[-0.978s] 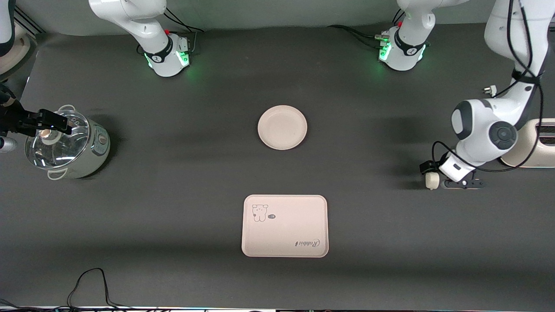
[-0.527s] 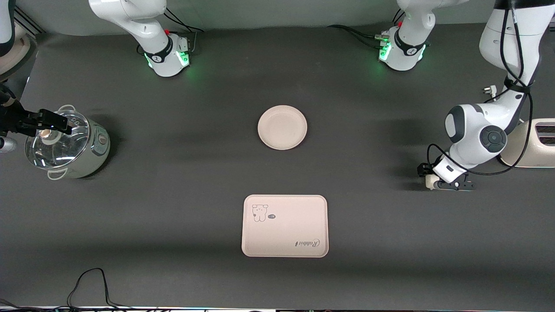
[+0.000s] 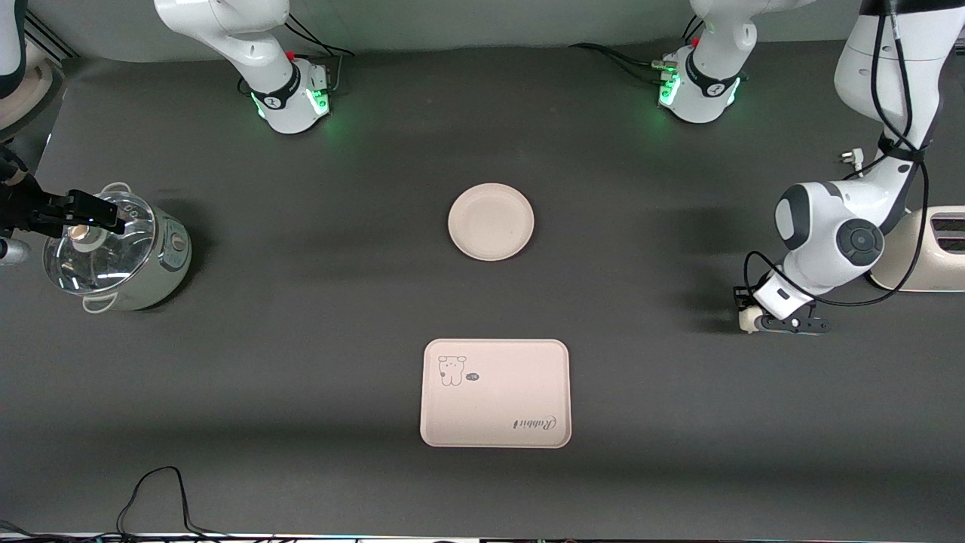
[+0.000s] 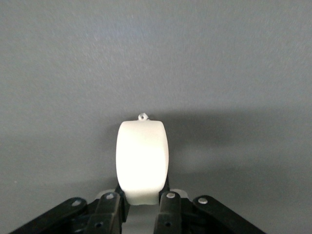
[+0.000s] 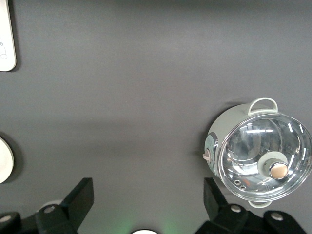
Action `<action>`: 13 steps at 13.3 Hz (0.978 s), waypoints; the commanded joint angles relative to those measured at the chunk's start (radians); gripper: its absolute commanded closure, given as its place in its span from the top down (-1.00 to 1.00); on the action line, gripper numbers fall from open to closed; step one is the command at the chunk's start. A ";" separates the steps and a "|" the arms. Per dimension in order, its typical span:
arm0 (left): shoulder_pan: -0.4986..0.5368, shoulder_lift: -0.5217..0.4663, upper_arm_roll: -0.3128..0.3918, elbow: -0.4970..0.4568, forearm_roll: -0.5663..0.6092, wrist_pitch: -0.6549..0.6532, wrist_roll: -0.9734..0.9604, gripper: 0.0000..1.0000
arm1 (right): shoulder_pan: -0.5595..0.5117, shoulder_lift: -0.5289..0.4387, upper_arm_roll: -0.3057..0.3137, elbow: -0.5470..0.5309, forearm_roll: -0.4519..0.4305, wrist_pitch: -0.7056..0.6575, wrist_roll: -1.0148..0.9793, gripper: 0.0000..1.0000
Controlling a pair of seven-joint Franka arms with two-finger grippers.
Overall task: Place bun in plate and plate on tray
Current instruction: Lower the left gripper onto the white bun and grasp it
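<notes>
Left arm: rises from its base at the top of the front view, swings out past the bench edge at its own end, then folds at the elbow and drops steeply to the bench. Wrist low, nearly on the surface. Left pincer pressed onto the bun, one finger on each flank; in the left wrist view the bun sits upright between the pads, its lower end caught, most of it standing clear of the tips. Whether the bun rests on the bench or is just lifted off it, cannot tell.

Bun's spot: toward the left arm's end of the bench, well apart from plate and tray, just beside a cream toaster partly hidden by the arm.

Right arm: reaches from its base out to its own end of the bench and waits. Right pincer hangs over a small lidded pot, fingers spread wide, nothing between them. Right wrist view looks down on the pot's glass lid and knob.

Plate: mid-bench, bare. Tray: nearer the front camera than the plate, apart from it, rabbit drawing and script facing up, nothing on it
</notes>
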 commanded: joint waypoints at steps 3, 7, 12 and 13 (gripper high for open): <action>-0.027 -0.200 -0.023 0.082 -0.010 -0.345 -0.094 -0.44 | 0.014 -0.029 -0.008 -0.016 -0.005 0.000 0.008 1.00; -0.161 -0.309 -0.038 0.320 -0.088 -0.802 -0.304 -0.42 | 0.014 -0.027 -0.008 -0.018 -0.005 0.001 0.008 1.00; -0.343 -0.358 -0.116 0.462 -0.200 -0.903 -0.689 -0.42 | 0.014 -0.023 -0.008 -0.018 -0.005 0.004 0.008 1.00; -0.359 -0.358 -0.162 0.466 -0.202 -0.888 -0.761 -0.42 | 0.014 -0.021 -0.008 -0.018 -0.005 0.004 0.008 1.00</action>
